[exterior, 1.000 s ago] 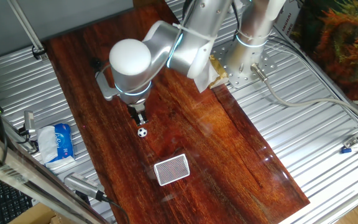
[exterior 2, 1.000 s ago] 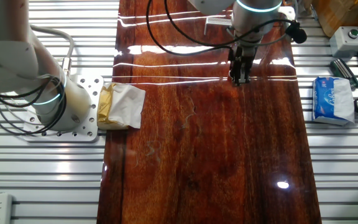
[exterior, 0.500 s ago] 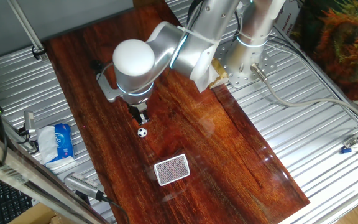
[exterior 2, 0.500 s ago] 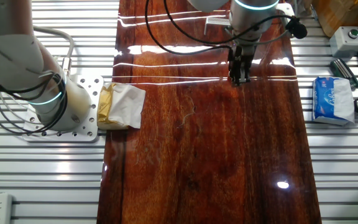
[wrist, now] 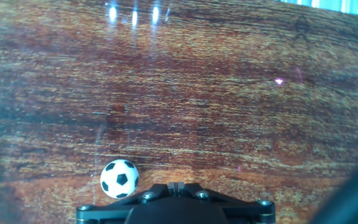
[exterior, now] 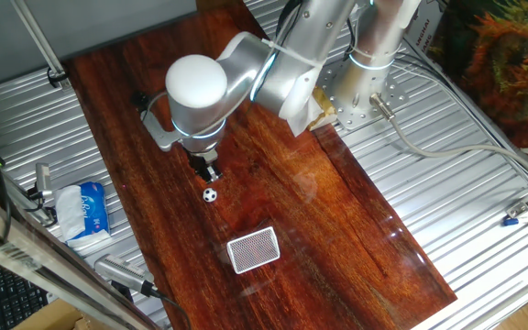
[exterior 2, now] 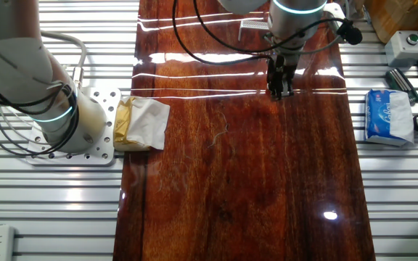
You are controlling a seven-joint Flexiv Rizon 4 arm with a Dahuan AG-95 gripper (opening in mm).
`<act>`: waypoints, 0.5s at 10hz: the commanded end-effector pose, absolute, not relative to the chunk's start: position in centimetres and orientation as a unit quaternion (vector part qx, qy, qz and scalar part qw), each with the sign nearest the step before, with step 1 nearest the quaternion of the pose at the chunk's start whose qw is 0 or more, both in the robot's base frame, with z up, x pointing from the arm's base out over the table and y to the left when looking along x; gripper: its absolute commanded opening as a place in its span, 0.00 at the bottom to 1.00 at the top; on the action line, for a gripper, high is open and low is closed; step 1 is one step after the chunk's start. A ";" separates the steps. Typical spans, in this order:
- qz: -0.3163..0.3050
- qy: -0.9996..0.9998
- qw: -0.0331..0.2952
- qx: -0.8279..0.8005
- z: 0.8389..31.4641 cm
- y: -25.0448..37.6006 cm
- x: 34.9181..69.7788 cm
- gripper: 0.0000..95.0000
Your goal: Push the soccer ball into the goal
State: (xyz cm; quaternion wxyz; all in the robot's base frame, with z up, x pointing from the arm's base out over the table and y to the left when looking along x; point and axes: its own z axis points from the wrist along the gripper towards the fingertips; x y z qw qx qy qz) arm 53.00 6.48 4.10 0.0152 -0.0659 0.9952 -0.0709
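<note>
The soccer ball (exterior: 209, 194) is a tiny white ball with black patches on the dark wooden board (exterior: 337, 229). The goal (exterior: 253, 249), a small white frame with grey mesh, lies a short way beyond the ball, toward the board's near edge. My gripper (exterior: 209, 173) points down just behind the ball, on the side away from the goal, with a small gap between them. In the hand view the ball (wrist: 119, 178) sits just left of my gripper (wrist: 176, 185), whose jaws are closed together and empty. In the other fixed view my gripper (exterior 2: 278, 92) hides the ball, and the goal (exterior 2: 254, 24) lies beyond it.
A blue-and-white tissue packet (exterior: 88, 209) lies on the metal slats beside the board and also shows in the other fixed view (exterior 2: 389, 116). A yellow-and-white cloth (exterior 2: 141, 123) lies next to the arm's base plate (exterior 2: 85, 148). Cables run over the board's far end.
The arm has turned my gripper slightly in place. The ball and the goal have not moved.
</note>
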 end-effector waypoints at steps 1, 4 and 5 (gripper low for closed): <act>-0.072 0.995 0.016 -0.062 4.1 6.4 53.2 0.00; -0.064 0.997 0.018 -0.047 3.7 5.3 53.8 0.00; -0.062 0.997 0.021 -0.044 3.2 5.4 53.7 0.00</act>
